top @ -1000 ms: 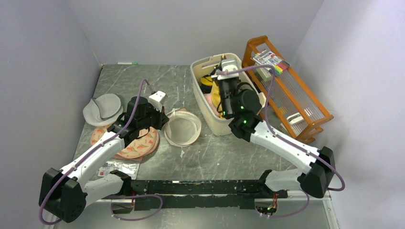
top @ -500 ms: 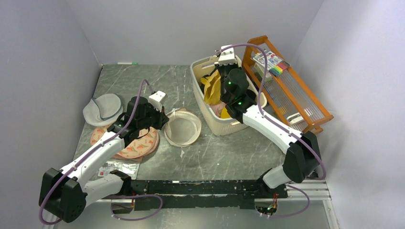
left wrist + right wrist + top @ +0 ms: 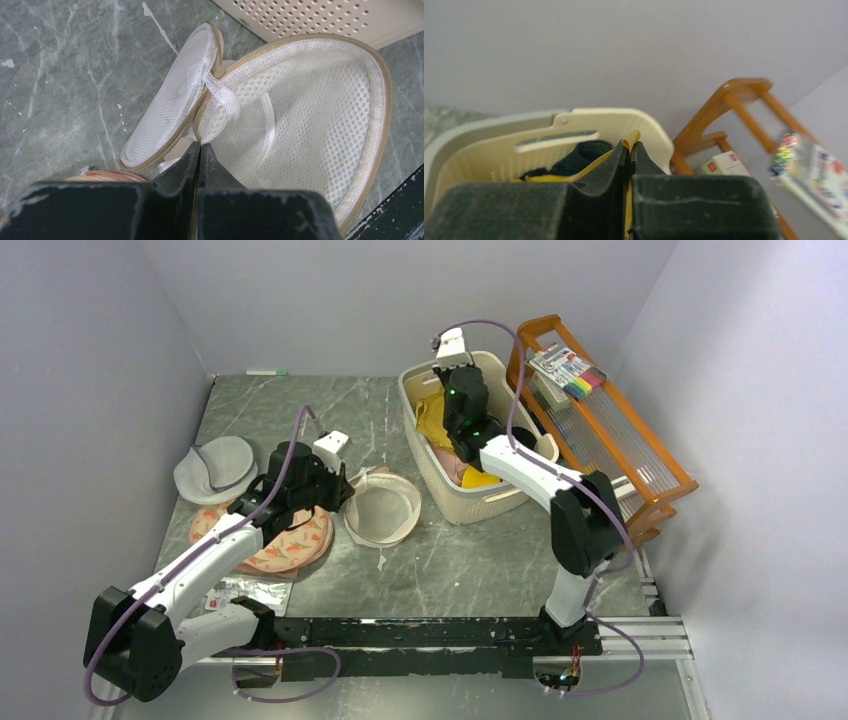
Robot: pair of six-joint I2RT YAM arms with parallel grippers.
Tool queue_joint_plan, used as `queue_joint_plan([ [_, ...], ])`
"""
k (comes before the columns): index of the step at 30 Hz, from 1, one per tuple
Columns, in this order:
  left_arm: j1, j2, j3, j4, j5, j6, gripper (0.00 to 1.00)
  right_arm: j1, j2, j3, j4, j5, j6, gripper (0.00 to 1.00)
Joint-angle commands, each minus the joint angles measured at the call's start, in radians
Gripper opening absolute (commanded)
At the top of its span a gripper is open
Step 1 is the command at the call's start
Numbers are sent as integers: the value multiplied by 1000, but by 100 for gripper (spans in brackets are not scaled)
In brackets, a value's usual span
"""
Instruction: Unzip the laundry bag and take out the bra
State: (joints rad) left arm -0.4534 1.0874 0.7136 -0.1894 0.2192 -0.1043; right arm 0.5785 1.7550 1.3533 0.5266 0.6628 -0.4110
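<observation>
You saw the bag (image 3: 320, 115) as open cream mesh cloth, edged in smooth tan tape. Your table (image 3: 60, 75) looked like grey veined stone, faintly glossy. The basket (image 3: 320, 17) was matt perforated plastic, the rack (image 3: 702, 119) varnished wood, the bra (image 3: 432, 425) soft mustard cloth, the left gripper (image 3: 199, 146) scuffed matt black.

Both grippers closed: left arm low, right arm raised.

The left arm (image 3: 200, 560) reaches forward and inward from its base, forearm sloping down, wrist tipped so the left gripper (image 3: 200, 146) points at the tabletop, its fingers pressed flat together; whether they pinch anything at the tips is hard to tell. The right arm (image 3: 530, 470) stands steeply at the elbow and stretches back and leftward, wrist lifted, the right gripper (image 3: 629, 146) clamped on a fold of the bra (image 3: 435, 422).
</observation>
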Motion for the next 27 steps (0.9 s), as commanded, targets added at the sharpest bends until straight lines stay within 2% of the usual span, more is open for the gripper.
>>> queue_joint_plan([
  [1, -4, 17, 37, -15, -1, 8, 11, -4, 83, 41, -27, 6, 49, 0],
  [6, -4, 29, 37, -14, 0, -6, 23, -5, 76, -9, -38, -18, 129, 0],
  [12, -2, 32, 48, -20, 5, -22, 46, -5, 17, -6, -115, -28, 162, 20],
  [18, -2, 33, 68, -30, -2, -25, 78, -5, -111, -91, -107, -48, 183, 40],
  [23, -2, 6, 68, -40, -10, -25, 83, -5, -189, -84, -215, -115, 251, 50],
  [25, -1, -6, 69, -39, -12, -25, 84, -4, -234, -100, -254, -213, 306, 56],
  [27, -1, -13, 69, -42, -5, -23, 85, -5, -289, -129, -288, -347, 368, 68],
])
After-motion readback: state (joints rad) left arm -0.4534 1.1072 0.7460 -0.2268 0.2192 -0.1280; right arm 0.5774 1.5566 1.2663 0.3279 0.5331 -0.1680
